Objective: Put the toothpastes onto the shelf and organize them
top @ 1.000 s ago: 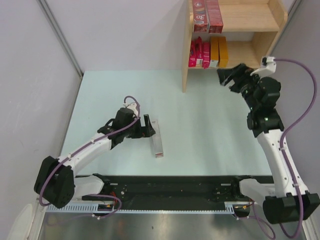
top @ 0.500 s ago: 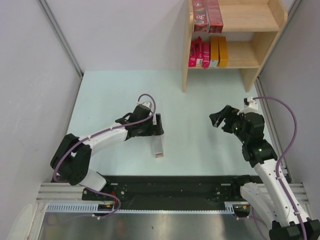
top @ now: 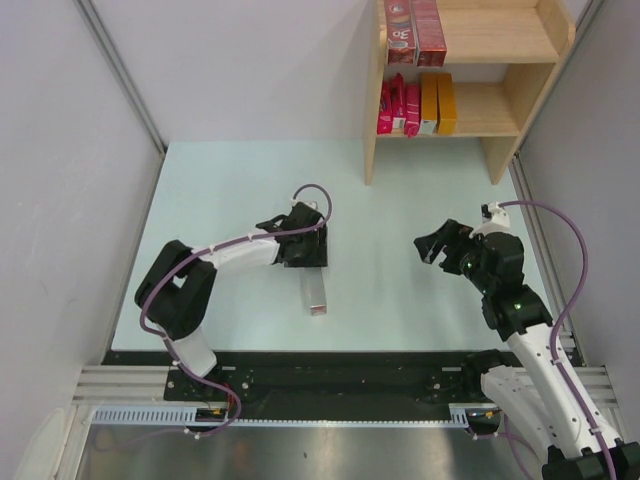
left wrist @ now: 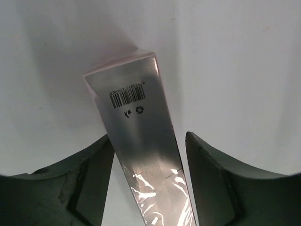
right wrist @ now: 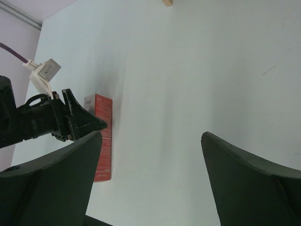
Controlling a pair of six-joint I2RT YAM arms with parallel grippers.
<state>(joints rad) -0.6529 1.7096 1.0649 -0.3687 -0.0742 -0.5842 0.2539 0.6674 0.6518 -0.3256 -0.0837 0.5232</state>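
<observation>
Silver carton [left wrist: 134, 94] lies flat on the desk [top: 390, 210], left hand [top: 312, 258] straddling its long sides. Clamped yet? Can't tell. Looks light, stiff card under glossy film, likely slippery; a gentle squeeze across the width suits it. Right hand [top: 437, 243] hangs wide open, empty.

Cartons: eight in all. One silver carton [top: 316, 290] on table [top: 230, 170], between fingers [left wrist: 80, 188] of left gripper [left wrist: 148, 136]. Seven on shelf [top: 520, 90], well beyond right gripper [right wrist: 151, 136]: two red cartons [top: 428, 30] flat on upper board; three pink cartons [top: 398, 105] upright on lower board; two orange-yellow cartons [top: 437, 103] upright just beside pink ones, on side farther from left gripper. Shelf: one, with two boards. Arms [top: 545, 350]: two. Grippers: two, each with two fingers. Purple cables [top: 575, 250]: two, one per arm.
</observation>
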